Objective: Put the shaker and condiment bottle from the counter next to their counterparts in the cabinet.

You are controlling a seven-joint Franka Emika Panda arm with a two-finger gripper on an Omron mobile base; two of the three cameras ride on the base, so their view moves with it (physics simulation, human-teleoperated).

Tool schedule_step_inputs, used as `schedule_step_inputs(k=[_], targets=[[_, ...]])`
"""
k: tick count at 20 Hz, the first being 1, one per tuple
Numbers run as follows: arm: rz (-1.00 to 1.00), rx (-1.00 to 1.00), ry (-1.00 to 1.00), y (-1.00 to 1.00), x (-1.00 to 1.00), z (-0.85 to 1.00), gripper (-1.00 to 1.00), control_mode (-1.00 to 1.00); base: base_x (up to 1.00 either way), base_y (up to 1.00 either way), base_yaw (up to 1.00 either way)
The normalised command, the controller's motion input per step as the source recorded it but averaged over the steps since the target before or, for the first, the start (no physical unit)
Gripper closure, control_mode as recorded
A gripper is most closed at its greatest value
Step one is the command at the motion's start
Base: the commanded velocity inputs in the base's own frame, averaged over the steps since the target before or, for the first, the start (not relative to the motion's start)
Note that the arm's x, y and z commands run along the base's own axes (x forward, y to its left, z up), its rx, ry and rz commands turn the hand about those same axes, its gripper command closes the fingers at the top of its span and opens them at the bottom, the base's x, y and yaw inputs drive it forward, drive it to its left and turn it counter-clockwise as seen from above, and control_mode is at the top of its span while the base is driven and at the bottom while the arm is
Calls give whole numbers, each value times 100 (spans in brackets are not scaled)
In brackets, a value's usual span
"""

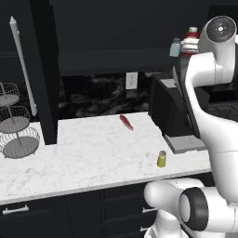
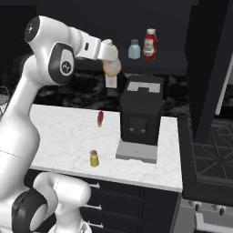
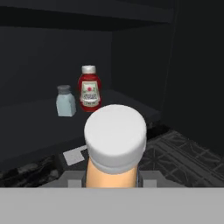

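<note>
My gripper (image 2: 112, 63) is shut on the condiment bottle (image 3: 114, 142), an orange bottle with a pale cap, and holds it high in front of the open cabinet shelf (image 3: 35, 120). The bottle (image 2: 111, 67) hangs left of the counterparts and short of the shelf. On that shelf the pale blue-grey shaker (image 3: 65, 101) (image 2: 134, 49) stands just left of the red bottle (image 3: 89, 89) (image 2: 149, 44). The yellow-green shaker (image 1: 161, 159) (image 2: 94, 158) stands upright near the front edge of the marble counter (image 1: 93, 153).
A black coffee machine (image 2: 140, 113) on a grey tray sits on the counter under the shelf. A small red pepper-like thing (image 1: 126, 122) lies further back on the counter. A tiered wire basket stand (image 1: 16, 132) is at the left, a stove (image 2: 209, 150) at the right.
</note>
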Motion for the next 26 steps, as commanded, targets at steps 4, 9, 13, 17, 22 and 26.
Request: schedule_step_inputs(k=[4, 9, 13, 17, 22, 26], targets=[[0, 0, 12, -30, 49, 22, 100, -100, 0, 0, 0], [0, 0, 17, -40, 46, 19, 100, -100, 0, 0, 0], [0, 0, 12, -44, 36, 3, 100, -100, 0, 0, 0], [3, 0, 1, -33, 55, 0, 100, -100, 0, 0, 0], [9, 0, 0, -28, 55, -1, 100, -100, 0, 0, 0], [6, 0, 0, -30, 45, -4, 100, -100, 0, 0, 0]])
